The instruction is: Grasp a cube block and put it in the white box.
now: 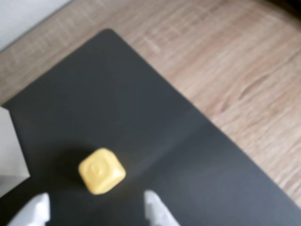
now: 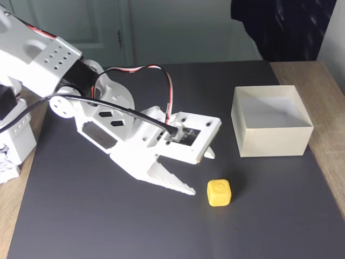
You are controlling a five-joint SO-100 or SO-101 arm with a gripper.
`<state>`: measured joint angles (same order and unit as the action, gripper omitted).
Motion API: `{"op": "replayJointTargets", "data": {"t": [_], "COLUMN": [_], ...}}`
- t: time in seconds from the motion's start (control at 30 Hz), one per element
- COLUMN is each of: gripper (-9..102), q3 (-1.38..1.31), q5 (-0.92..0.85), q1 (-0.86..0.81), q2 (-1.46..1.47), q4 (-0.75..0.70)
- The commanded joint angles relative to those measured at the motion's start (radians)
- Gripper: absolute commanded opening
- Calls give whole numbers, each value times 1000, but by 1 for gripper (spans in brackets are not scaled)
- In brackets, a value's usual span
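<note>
One yellow cube block [image 1: 101,170] lies on the black mat [image 1: 141,122] in the wrist view, just ahead of the gripper [image 1: 96,207], whose two white fingertips [image 1: 155,209] enter from the bottom edge, spread wide apart with nothing between them. The cube sits about on the midline between the tips, its faintly ringed face turned up. A pale corner of the white box [image 1: 10,155] shows at the left edge, and wood-grain tabletop [image 1: 235,70] lies beyond the mat.

In the fixed view the white arm reaches in from the left, low over the mat, and the gripper [image 2: 200,171] hangs released with its toothed lower finger [image 2: 172,181] pointing at the cube block [image 2: 219,192], near it but not touching. The white box [image 2: 272,140] stands open-topped and empty on the mat, up and to the right of the cube, a little apart.

The step in hand looks like the approach before the grasp. The next move probably calls for pushing forward and down until the cube sits squarely between the fingers, then closing.
</note>
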<state>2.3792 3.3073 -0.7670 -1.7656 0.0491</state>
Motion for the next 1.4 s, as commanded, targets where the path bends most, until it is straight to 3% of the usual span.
{"op": "replayJointTargets", "data": {"t": [0.0, 0.47, 1.37], "gripper": [26, 29, 25], "q3": [-69, -249, -367], "q5": [5, 18, 11], "q1": [2, -8, 72], "q2": [14, 178, 390], "q4": [-14, -84, -77]}}
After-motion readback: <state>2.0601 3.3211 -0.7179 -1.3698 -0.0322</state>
